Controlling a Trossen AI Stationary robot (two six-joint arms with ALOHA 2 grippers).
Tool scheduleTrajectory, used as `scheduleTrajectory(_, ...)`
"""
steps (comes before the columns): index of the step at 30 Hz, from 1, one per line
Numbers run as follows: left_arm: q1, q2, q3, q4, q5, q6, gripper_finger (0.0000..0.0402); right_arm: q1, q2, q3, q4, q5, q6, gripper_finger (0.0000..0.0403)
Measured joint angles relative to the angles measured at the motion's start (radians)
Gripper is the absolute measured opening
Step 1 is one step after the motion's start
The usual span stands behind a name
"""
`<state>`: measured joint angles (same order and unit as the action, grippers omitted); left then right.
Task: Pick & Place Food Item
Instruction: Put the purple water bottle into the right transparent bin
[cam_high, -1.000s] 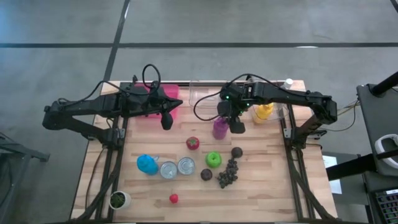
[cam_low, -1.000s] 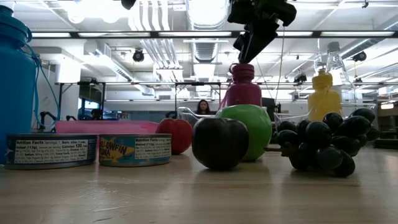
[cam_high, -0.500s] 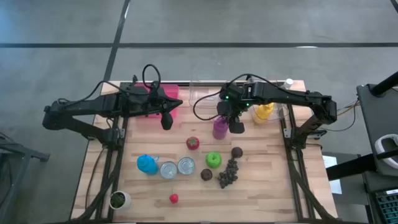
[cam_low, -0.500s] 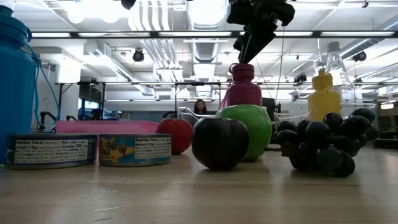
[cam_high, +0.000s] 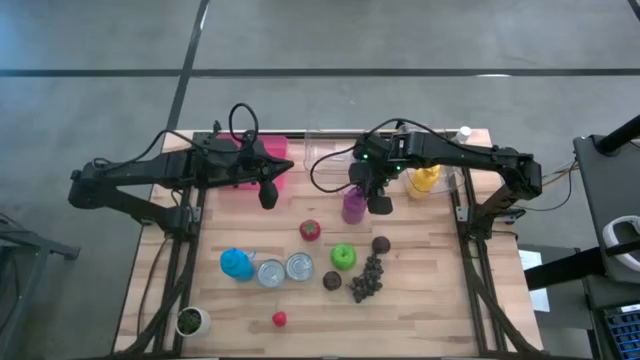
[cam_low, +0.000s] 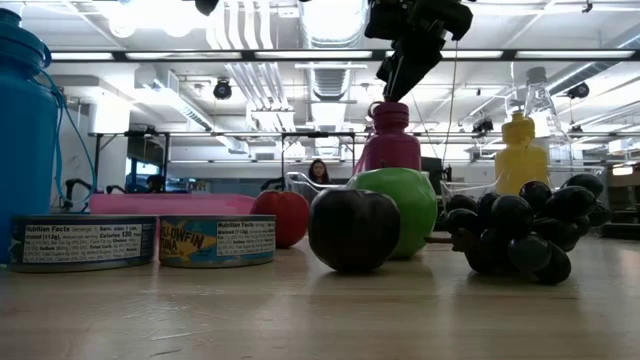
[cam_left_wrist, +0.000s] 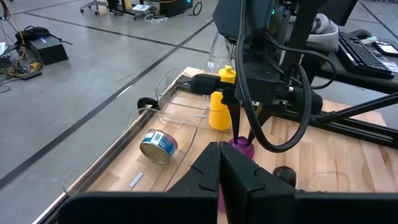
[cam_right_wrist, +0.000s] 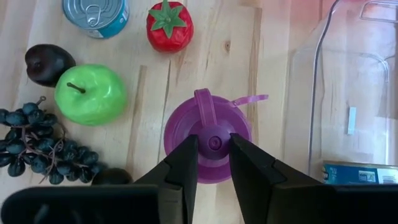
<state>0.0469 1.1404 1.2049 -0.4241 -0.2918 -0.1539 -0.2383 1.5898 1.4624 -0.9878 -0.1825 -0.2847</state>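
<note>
At centre frame, the right gripper (cam_right_wrist: 210, 163), its fingers narrowed over the past second, now pinches the cap of the upright purple plastic bottle (cam_high: 353, 206), apparently readying a lift, while the clenched left gripper (cam_high: 267, 195) waits upper left.

One camera looks straight down on the whole surface (cam_high: 420, 300); another sits at surface level — both wrist cameras, like these, see the purple bottle (cam_right_wrist: 208, 137).

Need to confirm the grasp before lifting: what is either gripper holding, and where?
Right gripper pinches the purple bottle by its cap; left gripper is shut, holding nothing.
</note>
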Motion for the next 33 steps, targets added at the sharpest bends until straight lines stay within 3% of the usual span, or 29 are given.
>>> scheduleTrajectory(13, 0.0, 0.0, 0.0, 0.0, -0.003, -0.002, 0.0006, 0.0, 0.0, 0.0, 0.016, 0.0, -0.006, 0.0118)
scheduleTrajectory(26, 0.0, 0.0, 0.0, 0.0, -0.002, -0.003, 0.0006, 0.0, -0.002, -0.009, 0.019, 0.0, -0.003, 0.0058)
scheduleTrajectory(33, 0.0, 0.0, 0.0, 0.0, -0.002, -0.003, 0.0006, 0.0, -0.002, -0.009, 0.019, 0.0, -0.003, 0.0057)
